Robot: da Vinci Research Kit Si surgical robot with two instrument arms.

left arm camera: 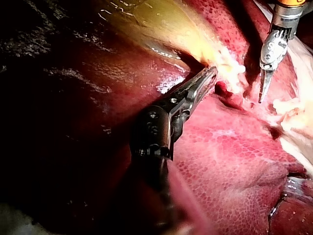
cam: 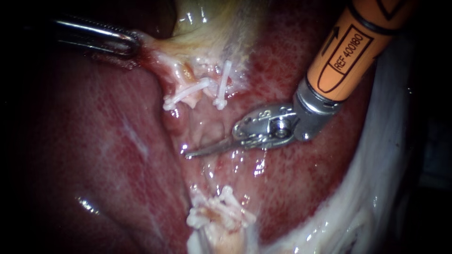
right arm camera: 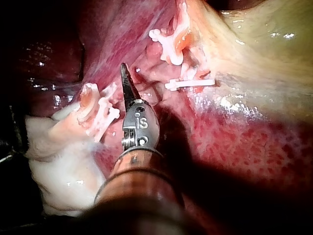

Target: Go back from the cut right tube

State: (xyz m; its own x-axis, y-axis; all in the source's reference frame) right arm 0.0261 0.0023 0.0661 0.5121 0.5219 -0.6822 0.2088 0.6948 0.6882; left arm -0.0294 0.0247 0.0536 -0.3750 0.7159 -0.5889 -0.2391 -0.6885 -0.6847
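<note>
Liver point(cam: 94, 155) filled most of the endoscope frame, dark red and wet; it served as the bed under everything else. Gallbladder point(cam: 207, 23) sat at upper centre, pale yellow, drawn toward the upper left; that pull looked meant to stretch its neck and expose the clipped area.

Right instrument point(cam: 207, 149) entered from the upper right on an orange shaft, wrist bent, tip pointing left into mid-frame; its two thin blades lay together with no gap and nothing between them; the tip sat in the gap between the two clip groups, close over the raw bed; contact with the tissue could not be told. With the blades together and empty, the cutting looked done; judged step was a withdrawal along the shaft toward the upper right, clear of the clips.

Left instrument point(cam: 131, 44) came in from the upper left; its jaws were clamped on the edge of the gallbladder, likely for traction during the retreat.

Cut tube point(cam: 186, 75) showed as a stump under the gallbladder, upper centre, its other end at lower centre; which stump was the right tube could not be told for sure. Upper clips point(cam: 188, 94) were white, just below the stump; lower clips point(cam: 221, 214) bunched at bottom centre, well apart from the upper ones.
</note>
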